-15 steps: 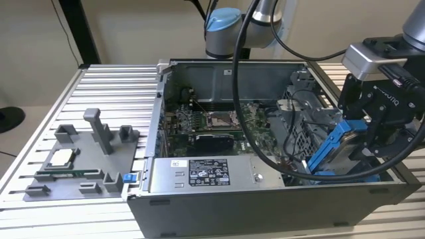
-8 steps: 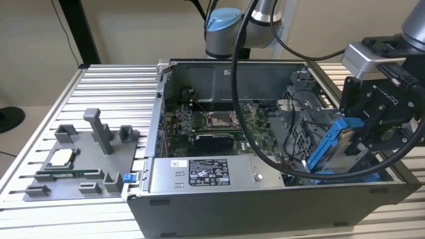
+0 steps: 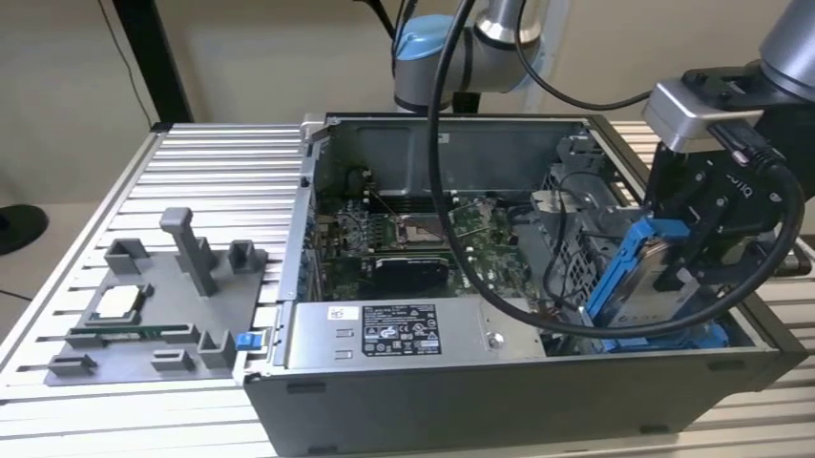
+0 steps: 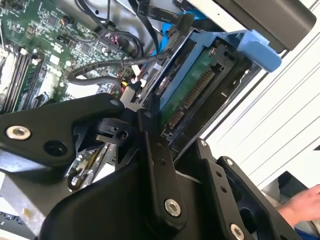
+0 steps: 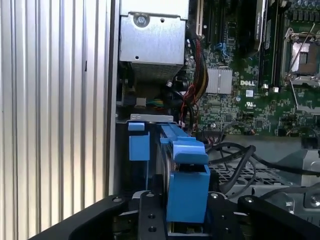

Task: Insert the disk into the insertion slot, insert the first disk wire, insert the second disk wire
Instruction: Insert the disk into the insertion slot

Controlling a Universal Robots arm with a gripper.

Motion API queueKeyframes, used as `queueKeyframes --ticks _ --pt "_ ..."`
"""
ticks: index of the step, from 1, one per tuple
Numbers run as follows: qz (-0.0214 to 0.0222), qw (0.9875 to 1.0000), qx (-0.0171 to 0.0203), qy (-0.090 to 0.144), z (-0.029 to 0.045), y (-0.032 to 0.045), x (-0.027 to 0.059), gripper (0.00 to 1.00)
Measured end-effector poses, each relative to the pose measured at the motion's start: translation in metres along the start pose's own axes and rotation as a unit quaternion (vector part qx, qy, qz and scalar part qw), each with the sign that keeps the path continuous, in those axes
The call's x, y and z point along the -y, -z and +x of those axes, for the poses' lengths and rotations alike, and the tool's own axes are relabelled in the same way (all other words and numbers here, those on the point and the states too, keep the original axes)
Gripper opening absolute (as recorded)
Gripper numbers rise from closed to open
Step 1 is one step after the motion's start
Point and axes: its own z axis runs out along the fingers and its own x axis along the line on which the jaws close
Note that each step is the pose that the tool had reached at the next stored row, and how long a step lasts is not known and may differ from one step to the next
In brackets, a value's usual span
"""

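Disk (image 3: 640,272) in blue carrier, steeply tilted on edge, lower end inside computer case (image 3: 510,401) at insertion slot (image 3: 574,260), exterior view's right end. Gripper (image 5: 186,220) closed on disk's upper end, fingers (image 4: 156,165) pressing both faces. Case wall just beside disk; black cables (image 5: 235,160) near on motherboard (image 5: 240,85) side.

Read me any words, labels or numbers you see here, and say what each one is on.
Label on the power-supply box: too small to read.
White print on the motherboard: a maker's mark, not quoted, and tiny unreadable codes.
White lettering on the arm's black mount: blurred.
Print on the disk in the pincer: none legible.
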Motion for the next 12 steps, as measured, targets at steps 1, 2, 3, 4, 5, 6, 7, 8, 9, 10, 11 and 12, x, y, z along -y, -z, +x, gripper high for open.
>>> queueKeyframes --ticks 1,2,3,4,5,6,7,8,9,10,11,12 --pt "0.0002 1.0000 0.0001 0.000 0.0000 -0.0006 0.0000 0.00" --pt "0.0003 1.0000 0.0002 0.000 0.0000 -0.0009 0.0000 0.00" --pt "0.0003 1.0000 0.0003 0.000 0.0000 -0.0010 0.0001 0.00" --pt "0.0003 1.0000 0.0005 0.000 -0.0001 -0.0012 0.0001 0.00" --pt "0.0003 1.0000 0.0005 0.000 -0.0001 -0.0012 0.0001 0.00" --pt "0.0003 1.0000 0.0005 0.000 -0.0001 -0.0009 0.0000 0.00" --pt "0.0004 1.0000 0.0009 0.000 -0.0003 0.0003 0.0001 0.00" --pt "0.0005 1.0000 0.0014 0.000 -0.0005 0.0023 0.0001 0.00" --pt "0.0004 1.0000 0.0009 0.000 -0.0006 0.0033 0.0001 0.00" --pt "0.0003 1.0000 0.0006 0.000 -0.0009 0.0036 0.0000 0.00" --pt "0.0004 1.0000 0.0005 0.000 -0.0010 0.0036 -0.0001 0.00" --pt "0.0005 1.0000 0.0003 -0.001 -0.0013 0.0036 -0.0002 0.00"
